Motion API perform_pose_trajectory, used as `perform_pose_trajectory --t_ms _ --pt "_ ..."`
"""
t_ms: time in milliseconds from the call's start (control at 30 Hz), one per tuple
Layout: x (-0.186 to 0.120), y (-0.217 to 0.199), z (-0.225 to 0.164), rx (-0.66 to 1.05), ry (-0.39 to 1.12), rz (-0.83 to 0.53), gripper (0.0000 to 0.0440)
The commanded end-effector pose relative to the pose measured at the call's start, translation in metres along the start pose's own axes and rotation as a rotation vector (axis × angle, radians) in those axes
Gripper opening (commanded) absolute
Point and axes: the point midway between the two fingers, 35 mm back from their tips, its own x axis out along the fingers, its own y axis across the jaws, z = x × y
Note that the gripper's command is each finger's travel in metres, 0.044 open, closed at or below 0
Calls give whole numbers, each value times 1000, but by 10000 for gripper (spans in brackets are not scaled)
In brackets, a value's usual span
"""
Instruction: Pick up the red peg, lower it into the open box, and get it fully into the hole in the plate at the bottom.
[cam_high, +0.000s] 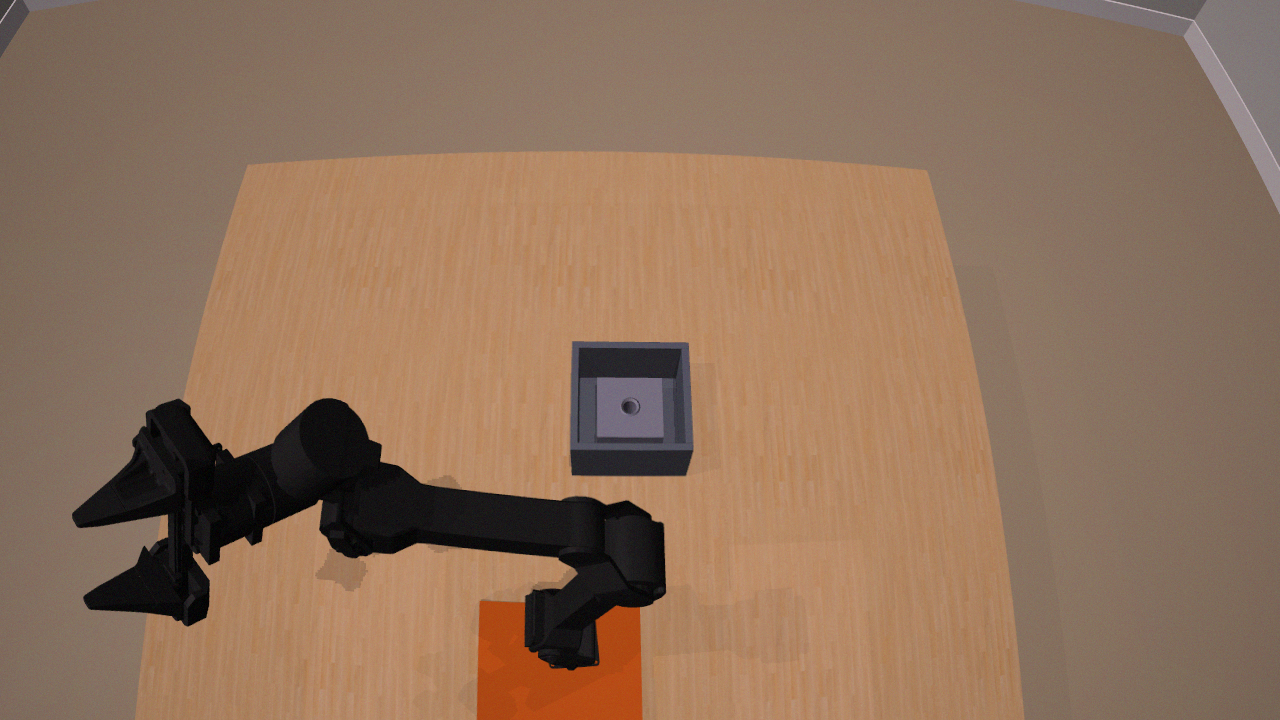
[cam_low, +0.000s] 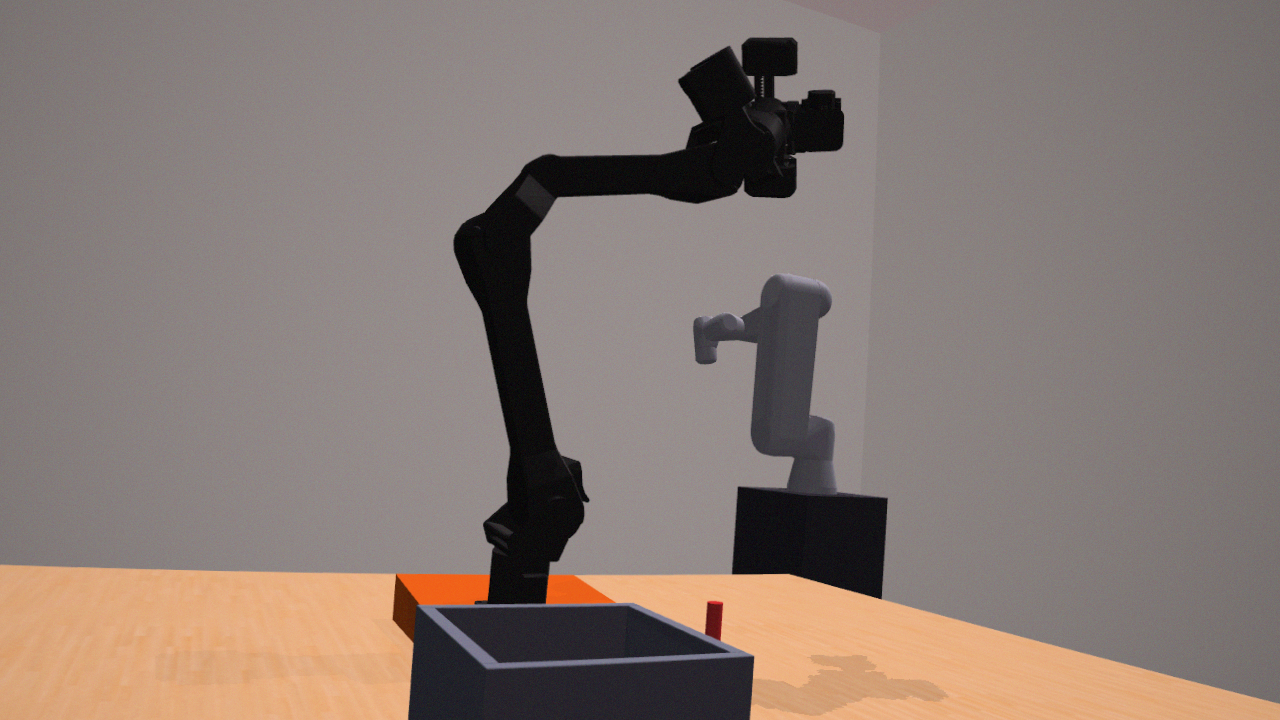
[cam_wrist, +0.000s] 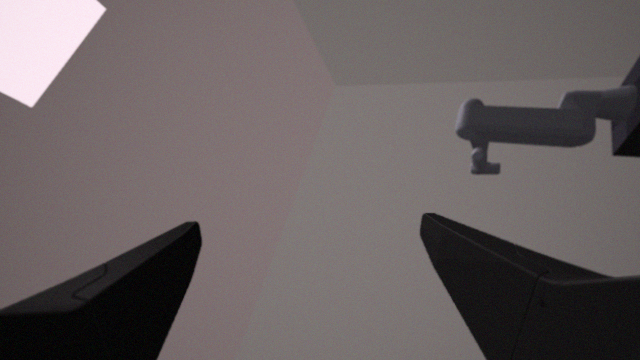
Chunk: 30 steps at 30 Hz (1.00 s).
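The red peg (cam_low: 714, 619) stands upright on the table behind the box in the exterior view, its lower end hidden by the box rim. It does not show in the top view or the wrist view. The open grey box (cam_high: 631, 461) (cam_low: 617, 694) stands on the table. In the top view the pale plate (cam_high: 613, 425) lies at its bottom, and its round hole (cam_high: 630, 406) is empty. My gripper (cam_high: 80, 559) (cam_wrist: 313, 227) is open and empty, high above the table and out at the left in the top view, far from peg and box. It points away from the table.
The wooden table (cam_high: 805, 313) (cam_low: 1011, 680) carries an orange block (cam_high: 501, 662) (cam_low: 563, 586) at my arm's base. A grey robot arm (cam_low: 787, 376) (cam_wrist: 530, 125) stands on a dark pedestal (cam_low: 805, 537) beyond the table. Walls and ceiling fill most of the wrist view.
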Motion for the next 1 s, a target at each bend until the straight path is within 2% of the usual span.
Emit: perform_pose_trajectory --t_ms 0,433,700,967 --pt "-11 -18 30 -29 -110 -53 440" --pt "-81 -77 125 -122 -490 -287 440" --pt "-142 -106 169 -166 -708 -454 440" --pt "-213 -128 197 -180 -917 -638 440"
